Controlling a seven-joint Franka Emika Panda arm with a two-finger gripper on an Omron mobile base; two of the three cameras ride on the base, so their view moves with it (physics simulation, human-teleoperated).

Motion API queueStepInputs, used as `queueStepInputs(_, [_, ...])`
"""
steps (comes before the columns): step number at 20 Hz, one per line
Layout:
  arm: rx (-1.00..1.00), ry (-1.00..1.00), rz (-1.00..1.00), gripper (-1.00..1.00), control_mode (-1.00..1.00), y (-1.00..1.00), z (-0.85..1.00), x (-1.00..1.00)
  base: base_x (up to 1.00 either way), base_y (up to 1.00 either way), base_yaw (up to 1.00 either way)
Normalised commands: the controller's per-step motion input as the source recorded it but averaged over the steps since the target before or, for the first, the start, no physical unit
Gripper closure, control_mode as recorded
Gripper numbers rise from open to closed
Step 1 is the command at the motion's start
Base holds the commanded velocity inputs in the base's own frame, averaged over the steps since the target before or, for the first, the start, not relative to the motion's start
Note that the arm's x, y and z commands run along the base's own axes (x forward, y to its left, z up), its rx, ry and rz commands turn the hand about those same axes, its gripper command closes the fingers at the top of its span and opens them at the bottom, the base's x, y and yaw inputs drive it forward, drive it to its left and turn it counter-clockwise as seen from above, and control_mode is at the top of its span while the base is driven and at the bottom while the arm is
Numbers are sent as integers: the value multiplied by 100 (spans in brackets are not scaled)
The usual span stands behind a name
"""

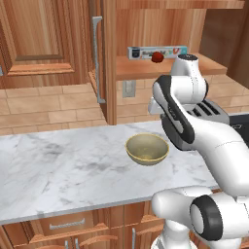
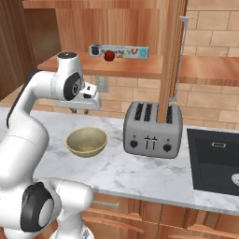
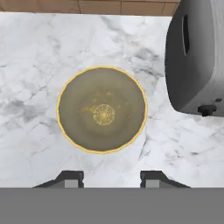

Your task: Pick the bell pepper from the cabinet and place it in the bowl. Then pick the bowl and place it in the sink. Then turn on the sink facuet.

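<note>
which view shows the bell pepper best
The right base view: the bell pepper sits unobstructed on the cabinet shelf, in front of a flat box. In the left base view the bell pepper is just as small, with the arm's upper joint close beside it.

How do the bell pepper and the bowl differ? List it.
The bell pepper is glossy red; the bowl is beige-yellow with an olive inside. The bell pepper is far smaller than the bowl. The bell pepper sits on the cabinet shelf; the bowl stands empty on the marble counter below. Both are roundish.
</note>
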Motion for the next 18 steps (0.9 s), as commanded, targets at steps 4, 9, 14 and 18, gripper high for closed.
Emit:
queueStepInputs(4, [0,-17,-1,-100,-100,0,13,-15,0,0,0])
queueStepInputs(9, [-5,-39,-13,-100,-100,-2,76,-11,0,0,0])
queueStepInputs(14, [-4,-36,-14,-100,-100,0,81,0,0,0,0])
queueStepInputs(18, [0,-23,-11,-100,-100,-4,59,14,0,0,0])
